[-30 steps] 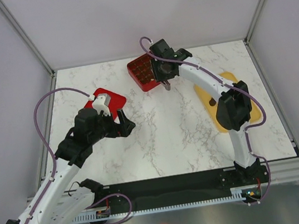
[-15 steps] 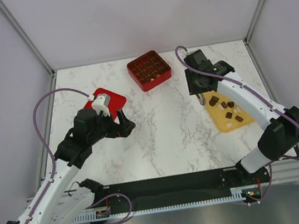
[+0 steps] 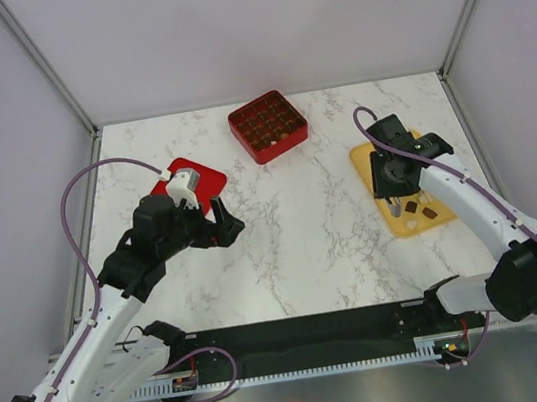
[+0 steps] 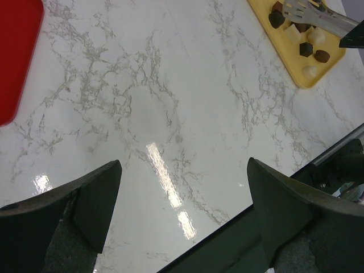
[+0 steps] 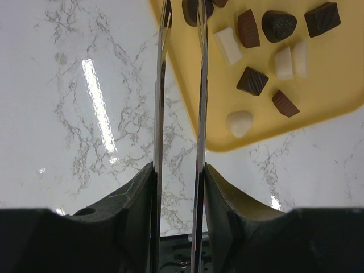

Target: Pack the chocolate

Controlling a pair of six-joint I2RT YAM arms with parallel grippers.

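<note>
Several small chocolate pieces [image 5: 252, 81], dark brown and pale cream, lie on the flat yellow tray [image 5: 318, 85]. They also show in the top view [image 3: 419, 209] and the left wrist view [image 4: 307, 49]. My right gripper [image 3: 390, 193] [image 5: 177, 170] is shut on thin metal tongs [image 5: 198, 85]. The tong blades are slightly apart, and their tips reach a dark piece [image 5: 193, 8] at the tray's near-left part. The red gridded box [image 3: 268, 126] stands at the back centre with several dark pieces in it. My left gripper [image 3: 221, 223] [image 4: 182, 187] is open and empty above bare marble.
A flat red lid [image 3: 200, 183] lies under the left arm, also at the left edge of the left wrist view [image 4: 17, 51]. The yellow tray [image 3: 363, 158] sits near the table's right edge. The black front rail [image 3: 310, 341] borders the near side.
My right arm has swung with the tongs from the red box to the right and toward the front, and now hovers over the yellow tray. The left arm has not moved.
</note>
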